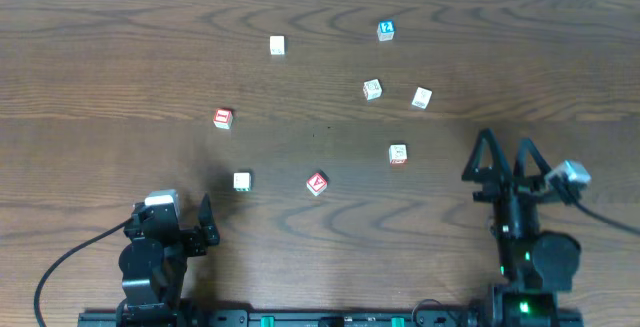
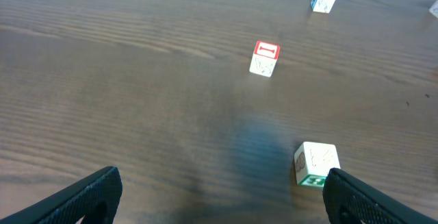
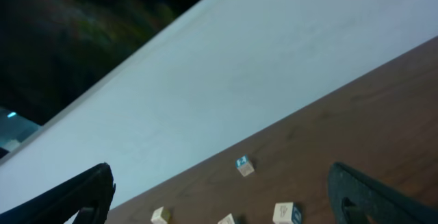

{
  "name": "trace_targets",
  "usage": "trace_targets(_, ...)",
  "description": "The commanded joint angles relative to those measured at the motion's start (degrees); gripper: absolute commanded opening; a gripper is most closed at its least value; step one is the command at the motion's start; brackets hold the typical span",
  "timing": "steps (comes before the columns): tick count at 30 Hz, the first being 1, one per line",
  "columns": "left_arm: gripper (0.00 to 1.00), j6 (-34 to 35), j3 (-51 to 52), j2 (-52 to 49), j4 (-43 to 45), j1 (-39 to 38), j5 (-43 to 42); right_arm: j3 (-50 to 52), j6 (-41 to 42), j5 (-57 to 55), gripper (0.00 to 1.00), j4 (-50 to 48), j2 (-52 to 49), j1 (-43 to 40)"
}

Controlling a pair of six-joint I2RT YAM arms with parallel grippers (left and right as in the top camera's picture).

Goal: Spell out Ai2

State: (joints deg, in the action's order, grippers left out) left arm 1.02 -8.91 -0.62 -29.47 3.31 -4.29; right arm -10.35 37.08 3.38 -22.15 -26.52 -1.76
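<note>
The surface (image 1: 120, 67) is dark brown with wavy wood grain, and the small blocks on it are cream-sided. The I block (image 1: 223, 118) and the A block (image 1: 317, 183) have red and white tops, while the 2 block (image 1: 386, 31) has a blue top with a white numeral. A plain-topped block (image 1: 277, 45) has a blue-marked side, a green-marked block (image 2: 316, 164) shows green low on one side, and the left fingers (image 2: 89, 195) are black.

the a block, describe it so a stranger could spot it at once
On the wooden table, look at the middle of the near half. The A block sits there, turned askew. Its top shows a red A, unlike the pale-topped cube to its left and the red I block farther back.
</note>
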Motion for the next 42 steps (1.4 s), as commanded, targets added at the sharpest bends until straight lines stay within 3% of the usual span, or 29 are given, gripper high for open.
trace_targets(1, 0.95, -0.87, 0.83, 0.37, 0.13, -0.11, 0.22, -6.27, 1.4, 1.27, 0.99, -3.67, -11.19, -0.68)
trace_targets(12, 0.95, -0.87, 0.83, 0.37, 0.13, -0.11, 0.2, -36.57, -9.2, 21.77, 0.99, -2.05, -50.88, 0.28)
trace_targets(19, 0.96, -0.87, 0.83, 0.37, 0.13, -0.11, 0.2, -42.8, -18.47, 22.14, 0.99, -0.79, -62.14, 1.55)
trace_targets(26, 0.95, -0.87, 0.83, 0.37, 0.13, -0.11, 0.2, -48.15, -28.61, 20.83, 0.99, -0.87, -66.16, 3.5)
trace_targets(34, 0.95, -0.87, 0.83, 0.37, 0.13, -0.11, 0.2, -49.07, -27.56, 29.11, 0.99, -4.42, -66.38, 6.4)
trace_targets(42, 0.95, -1.09, 0.83, 0.37, 0.17, -0.11, 0.24, -49.03, -5.6, 48.04, 0.99, -2.75, -66.38, 6.49)
